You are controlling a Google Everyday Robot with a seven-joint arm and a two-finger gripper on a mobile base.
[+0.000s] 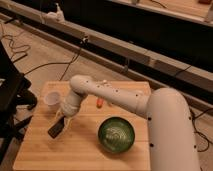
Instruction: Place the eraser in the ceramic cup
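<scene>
The black eraser [56, 129] hangs tilted in my gripper [61, 120], a little above the left part of the wooden table [75, 150]. The gripper is shut on its upper end. The white ceramic cup [51, 100] stands upright on the table's far left, just up and left of the gripper and apart from the eraser. My white arm [115, 97] reaches across from the lower right.
A green glazed bowl [116, 134] sits right of the gripper near the table's middle. A small orange object [100, 102] lies by the arm. A black chair [12, 95] stands left of the table. Cables run over the floor behind.
</scene>
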